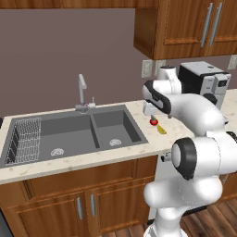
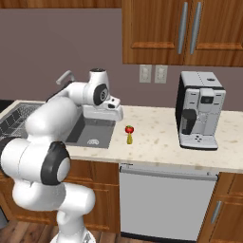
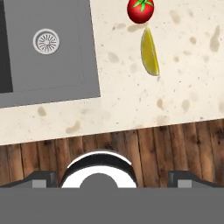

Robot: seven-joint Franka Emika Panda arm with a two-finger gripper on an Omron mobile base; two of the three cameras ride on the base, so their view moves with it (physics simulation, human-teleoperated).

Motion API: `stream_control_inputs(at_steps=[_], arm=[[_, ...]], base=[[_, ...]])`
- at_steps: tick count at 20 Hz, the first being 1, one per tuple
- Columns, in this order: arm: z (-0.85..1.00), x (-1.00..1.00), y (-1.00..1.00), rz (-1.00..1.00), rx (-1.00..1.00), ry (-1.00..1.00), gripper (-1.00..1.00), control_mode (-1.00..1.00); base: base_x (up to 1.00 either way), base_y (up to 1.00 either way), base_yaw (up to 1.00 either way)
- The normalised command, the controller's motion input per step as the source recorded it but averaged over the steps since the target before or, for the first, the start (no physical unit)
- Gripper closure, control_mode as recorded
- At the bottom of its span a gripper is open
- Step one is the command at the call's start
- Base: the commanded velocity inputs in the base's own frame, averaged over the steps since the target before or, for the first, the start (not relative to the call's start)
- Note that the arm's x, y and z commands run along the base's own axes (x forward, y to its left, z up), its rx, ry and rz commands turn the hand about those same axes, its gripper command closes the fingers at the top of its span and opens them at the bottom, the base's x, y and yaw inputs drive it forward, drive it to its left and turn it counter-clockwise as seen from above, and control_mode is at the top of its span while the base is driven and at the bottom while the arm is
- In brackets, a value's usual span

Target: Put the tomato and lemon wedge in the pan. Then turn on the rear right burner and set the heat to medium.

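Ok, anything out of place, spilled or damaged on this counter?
Nothing stands out. The tomato and lemon wedge lie side by side on the bare counter right of the sink, both intact. The coffee machine stands upright. No spills.

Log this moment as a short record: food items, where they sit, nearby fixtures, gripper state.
tomato: on the counter, right of the sink
lemon wedge: on the counter beside the tomato, close or just touching
gripper: open, holding nothing, above the counter near both items
coffee machine: on the counter, apart from the food
pan: not among the items logged here
task status: neither item picked up yet
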Motion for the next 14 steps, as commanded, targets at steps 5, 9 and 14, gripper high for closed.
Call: stream_control_inputs(at_steps=[5, 9, 14], arm=[[-0.45, 0.40, -0.31, 0.00, 0.00, 0.09, -1.00, -1.00], [-0.65, 0.30, -0.27, 0.00, 0.00, 0.01, -1.00, -1.00], [-0.51, 0.23, -0.18, 0.00, 0.00, 0.01, -1.00, -1.00]], base=[[0.00, 0.00, 0.00], [0.00, 0.00, 0.00], [0.00, 0.00, 0.00]])
